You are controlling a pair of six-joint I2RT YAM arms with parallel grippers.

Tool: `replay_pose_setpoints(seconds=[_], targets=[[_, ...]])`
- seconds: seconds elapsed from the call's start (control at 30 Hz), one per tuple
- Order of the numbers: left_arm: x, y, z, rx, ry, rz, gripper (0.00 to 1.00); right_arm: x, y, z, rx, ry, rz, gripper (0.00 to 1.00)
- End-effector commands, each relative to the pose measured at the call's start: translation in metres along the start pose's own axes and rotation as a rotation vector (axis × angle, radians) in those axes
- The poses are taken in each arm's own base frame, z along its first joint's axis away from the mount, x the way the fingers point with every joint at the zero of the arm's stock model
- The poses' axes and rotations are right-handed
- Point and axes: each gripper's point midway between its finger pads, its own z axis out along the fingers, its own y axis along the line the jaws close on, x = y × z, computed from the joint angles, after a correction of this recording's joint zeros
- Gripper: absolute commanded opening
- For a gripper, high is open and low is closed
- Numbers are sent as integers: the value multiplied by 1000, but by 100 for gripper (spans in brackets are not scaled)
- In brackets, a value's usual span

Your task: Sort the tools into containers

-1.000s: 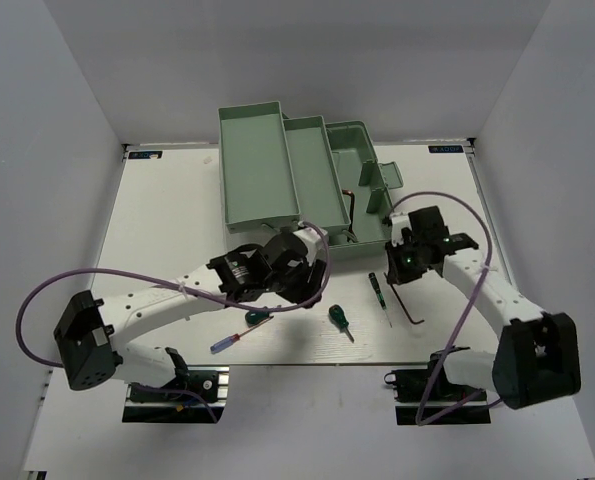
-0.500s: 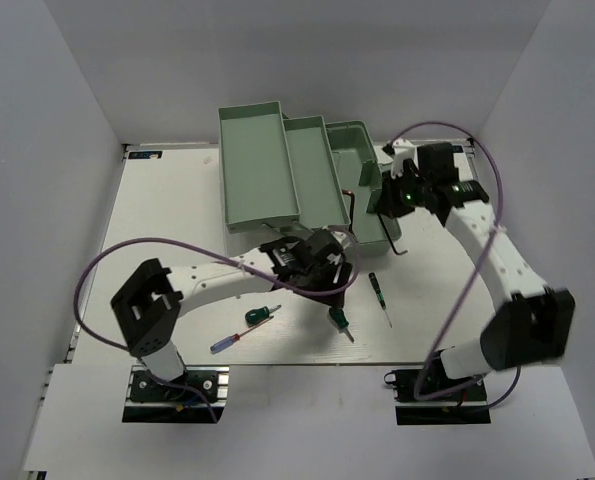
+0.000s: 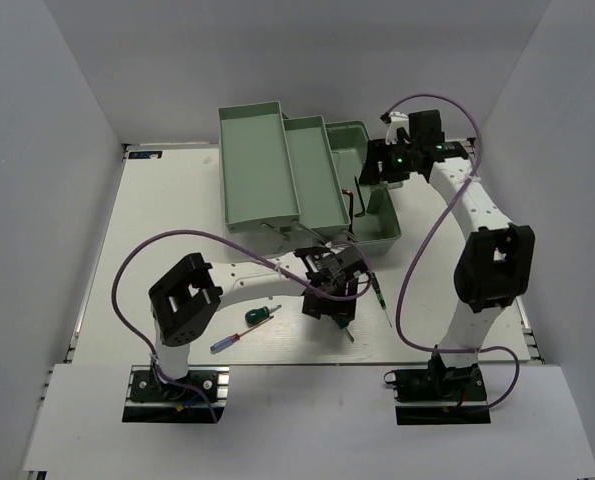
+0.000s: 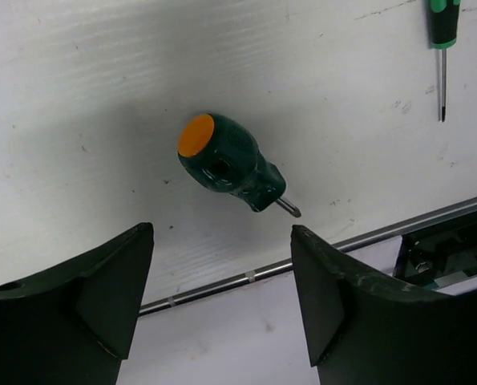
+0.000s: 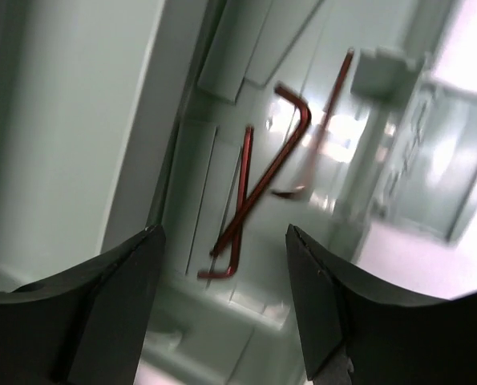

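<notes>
My left gripper [image 4: 220, 234] is open and hovers just above the table, short of a stubby green screwdriver with an orange cap [image 4: 226, 164]; from above the left gripper [image 3: 334, 303] covers most of that tool. A thin black-green screwdriver [image 4: 442, 48] lies beyond it [image 3: 377, 289]. A second stubby green screwdriver [image 3: 260, 314] and a slim blue/red one [image 3: 231, 340] lie to the left. My right gripper [image 5: 222, 233] is open over the mint-green toolbox [image 3: 224, 170]. Below it, two dark hex keys [image 5: 250, 188] lie crossed on the compartment floor, with a third, blurred one [image 5: 317, 148] beside them.
The toolbox's two fold-out trays [image 3: 315, 170] stand spread to the left of its deep right compartment [image 3: 382, 228]. The table's front edge with a metal rail [image 4: 246, 277] runs just beneath my left fingers. White walls enclose the table on three sides.
My right arm carried a hex key from the front right of the table to above the toolbox and opened; the key is now in the compartment. My left arm reached right over the stubby screwdriver.
</notes>
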Motion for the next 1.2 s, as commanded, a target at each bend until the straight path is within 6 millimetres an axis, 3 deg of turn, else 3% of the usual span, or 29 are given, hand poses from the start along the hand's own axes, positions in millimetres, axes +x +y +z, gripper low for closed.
replay_pose_setpoints(seconds=[0.0,0.07,0.1,0.2,0.23,0.43,0.53,0.57,0.67,0.7,0.73,0.77,0.8,0.87,0.93,0.97,1.03,1.07,1.1,1.13,1.17], targets=[[-13,-11,-9,-26,-60,-85,80,-11,11,-37,-46,-78,41,68],[-12,-16,-3,-49,-51,-108,80,8,12,-40,-62,-61,69,68],[-16,-19,-2,-57,-57,-129,80,2,17,-52,-81,-97,59,68],[-14,-22,16,-87,-58,-173,81,29,14,-49,-92,-62,94,68],[-16,-24,18,-87,-58,-173,81,28,15,-57,-103,-77,94,70],[-14,-12,45,-186,-83,-219,81,55,15,-72,-129,-61,129,70],[-11,-10,48,-208,-91,-216,69,79,10,-74,-130,-21,165,70],[-16,-14,45,-198,-109,-218,53,79,9,-82,-126,-37,153,70],[-32,-42,22,-121,-165,-132,23,103,9,-90,-118,-20,133,61],[-35,-45,13,-113,-169,-87,20,124,10,-87,-120,23,145,46],[-37,-52,6,-95,-188,-50,16,129,11,-92,-112,16,98,34],[-43,-64,-12,-60,-219,-19,13,130,-2,-103,-64,-10,104,20],[-48,-66,-23,-53,-238,10,10,148,-3,-104,-45,13,111,0],[-61,-80,-49,-6,-302,54,7,157,-9,-116,4,7,68,0],[-83,-93,-87,47,-391,91,5,183,-12,-118,17,73,48,0],[-94,-89,-94,37,-415,88,5,190,-12,-120,20,91,43,0],[-125,-82,-123,16,-514,86,4,210,-8,-127,2,157,9,15],[-137,-79,-131,3,-550,88,4,213,-4,-129,-20,159,3,24],[-151,-72,-139,-18,-590,84,4,215,0,-131,-50,154,-17,39],[-174,-62,-153,-27,-633,65,4,224,7,-134,-76,173,-27,49],[-185,-57,-158,-30,-654,60,4,225,14,-134,-117,164,-34,54]])
